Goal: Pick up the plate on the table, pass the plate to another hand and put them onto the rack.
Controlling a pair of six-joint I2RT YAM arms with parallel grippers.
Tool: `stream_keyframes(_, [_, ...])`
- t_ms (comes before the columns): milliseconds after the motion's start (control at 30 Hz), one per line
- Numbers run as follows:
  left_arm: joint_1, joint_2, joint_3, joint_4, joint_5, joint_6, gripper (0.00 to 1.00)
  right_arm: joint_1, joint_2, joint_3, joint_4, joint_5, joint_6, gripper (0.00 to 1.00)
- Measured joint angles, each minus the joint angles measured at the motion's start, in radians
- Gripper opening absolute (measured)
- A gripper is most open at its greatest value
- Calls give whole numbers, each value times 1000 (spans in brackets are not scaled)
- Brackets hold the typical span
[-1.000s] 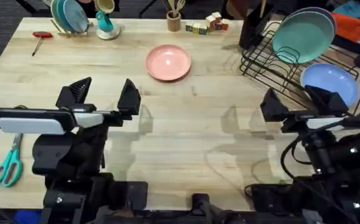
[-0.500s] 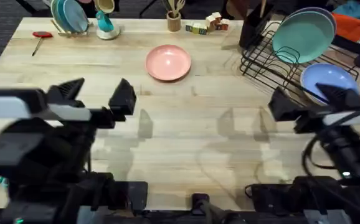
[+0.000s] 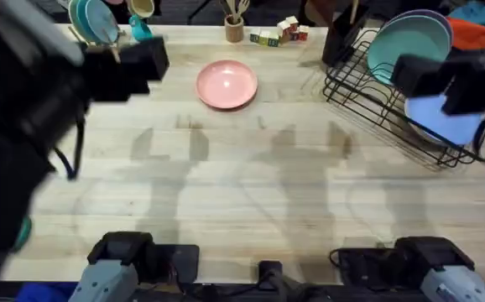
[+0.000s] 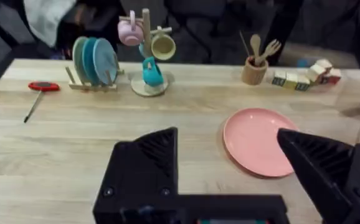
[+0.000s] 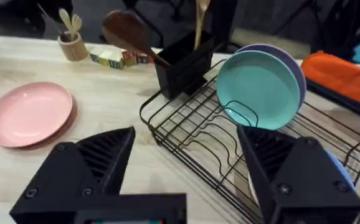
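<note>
Plate (image 3: 226,85) untouched near table (image 3: 242,193) far edge | both arms have risen | left gripper (image 4: 230,168) and right gripper (image 5: 186,168) spread, empty | pickup pending

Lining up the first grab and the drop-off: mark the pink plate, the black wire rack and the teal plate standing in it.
pink plate (image 3: 226,85), overhead view, centre of its flat well.
black wire rack (image 5: 186,127), right wrist view, front wires of its base.
teal plate (image 5: 261,87), right wrist view, middle of its face.

I am viewing a small wooden stand (image 4: 93,84) holding upright teal plates (image 4: 96,60), a red-handled screwdriver (image 4: 38,92) lying nearby, and coloured wooden blocks (image 4: 304,75) sitting well apart.
</note>
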State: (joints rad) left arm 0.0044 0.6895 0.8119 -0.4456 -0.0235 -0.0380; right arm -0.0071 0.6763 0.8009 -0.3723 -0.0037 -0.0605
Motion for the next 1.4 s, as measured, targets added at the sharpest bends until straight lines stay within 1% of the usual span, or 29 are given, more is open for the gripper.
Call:
stream_keyframes(67, [0,84,98,-77,0,2,993,0,75,83,-52,0,0,993])
stream_keyframes(133, [0,177,209,-177,0,11,993,0,147,169,-112,0,0,995])
stream_keyframes(267, [0,330,394,-361,0,40,993,0,256,311,-219,0,0,994])
stream_keyframes(333, [0,393,461,-422,0,49,993,0,296,365,-258,0,0,995])
stream_keyframes(433, [0,464,517,-441,0,58,993,0,336,409,-270,0,0,995])
stream_keyframes(700, [0,540,527,-441,0,62,994,0,347,414,-275,0,0,995])
stream_keyframes(867, [0,549,527,-438,0,63,994,0,347,414,-275,0,0,996])
stream_keyframes(1200, [0,549,527,-392,1,65,994,0,347,414,-273,0,0,995])
stream_keyframes(1267, [0,552,527,-377,10,65,994,0,347,414,-272,0,0,995])
stream_keyframes(1400, [0,589,528,-327,56,65,994,0,347,414,-270,0,0,996])
